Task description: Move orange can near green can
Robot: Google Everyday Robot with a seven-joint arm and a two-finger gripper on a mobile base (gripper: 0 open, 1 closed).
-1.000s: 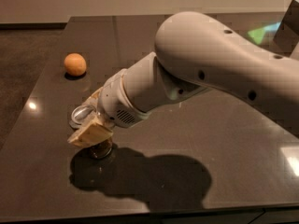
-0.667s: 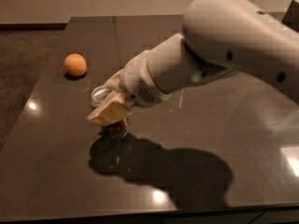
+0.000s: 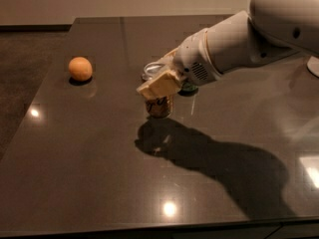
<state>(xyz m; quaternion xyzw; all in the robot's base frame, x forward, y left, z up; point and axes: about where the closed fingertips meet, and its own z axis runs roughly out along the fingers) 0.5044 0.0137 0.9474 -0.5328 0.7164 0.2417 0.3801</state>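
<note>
My gripper [image 3: 158,85], with tan fingers [image 3: 160,83], is shut on the top of the orange can [image 3: 159,106]. Only the can's orange-brown lower body shows below the fingers, upright, at or just above the dark table [image 3: 89,173]. The green can [image 3: 189,88] stands just behind and to the right of the gripper. The wrist hides most of it, so only a dark green sliver shows. The two cans are close together, a small gap apart.
A round orange fruit [image 3: 80,68] lies on the table to the left. The white arm [image 3: 249,39] reaches in from the upper right and casts a large shadow [image 3: 219,168] over the table's front right. The table's left edge borders a dark floor [image 3: 25,68].
The arm has carried the orange can to the right and farther back across the table. It now sits beside the green can, which was hidden before.
</note>
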